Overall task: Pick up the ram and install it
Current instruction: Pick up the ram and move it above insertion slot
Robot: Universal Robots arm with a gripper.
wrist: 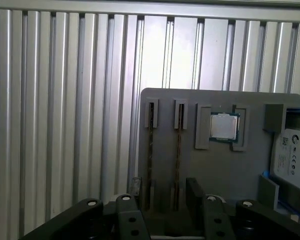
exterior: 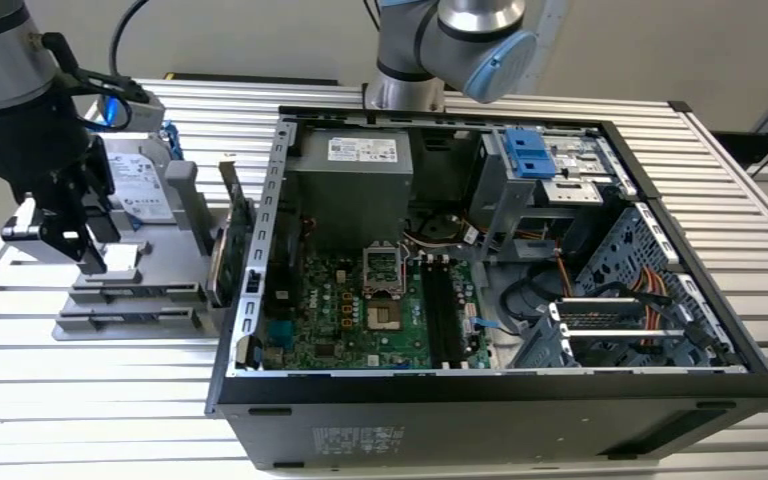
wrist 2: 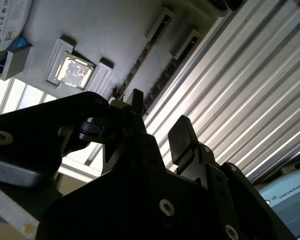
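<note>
Two ram sticks stand on edge in parallel slots of a grey holder point(wrist: 210, 165). The first wrist view shows one ram stick point(wrist: 151, 150) and a second ram stick point(wrist: 179, 150) beside it; the second wrist view also shows a ram stick point(wrist 2: 138, 67). My gripper point(wrist: 164, 200) hangs above the holder's near end, open, with nothing between its black fingers point(wrist: 195, 192). In the first wrist view both sticks run into the gap between the fingers. In the exterior view my gripper point(exterior: 84, 255) is over the holder point(exterior: 117, 300), at that view's left of the open computer case point(exterior: 491, 390).
On the holder there is also a processor chip point(wrist: 224, 126) and a silver hard drive point(wrist: 292, 155). A green expansion card point(exterior: 233, 250) stands upright between holder and case. The motherboard's long black slots point(exterior: 442, 315) lie inside the case. The table is ribbed aluminium point(exterior: 91, 390).
</note>
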